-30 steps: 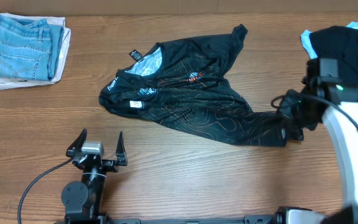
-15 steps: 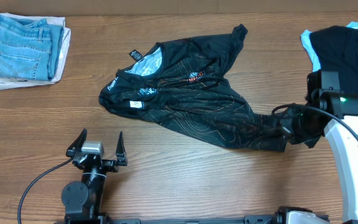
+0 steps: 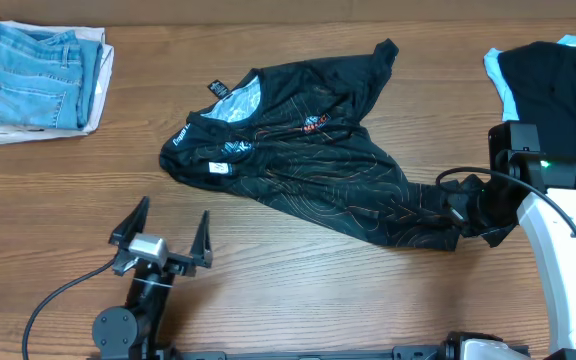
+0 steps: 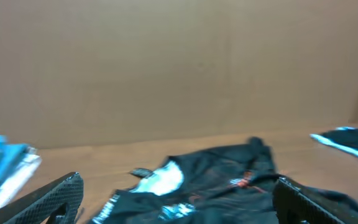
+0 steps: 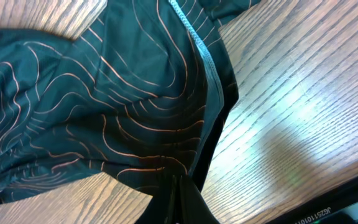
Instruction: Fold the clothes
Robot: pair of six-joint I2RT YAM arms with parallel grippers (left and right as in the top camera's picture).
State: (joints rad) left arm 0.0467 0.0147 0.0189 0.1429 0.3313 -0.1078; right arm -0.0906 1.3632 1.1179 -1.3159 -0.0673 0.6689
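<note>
1. Sitting at the far left of the worktop (image 3: 318, 290): a folded pair of light-blue jeans (image 3: 36, 75).
2. Next up, the left claw (image 3: 173, 215) is spread wide with nothing in it, down near the front edge and well apart from the clothes.
3. Then the black shirt (image 3: 298, 160) with thin orange contour lines, lying crumpled across the middle, collar tag up top and one end stretched out to the right.
4. The right claw (image 3: 461, 213) is pinched tight on that stretched end, and the wrist view shows the fabric bunched right at the fingers.
5. Far right: a dark garment pile (image 3: 558, 90) with a light-blue edge peeking out.
</note>
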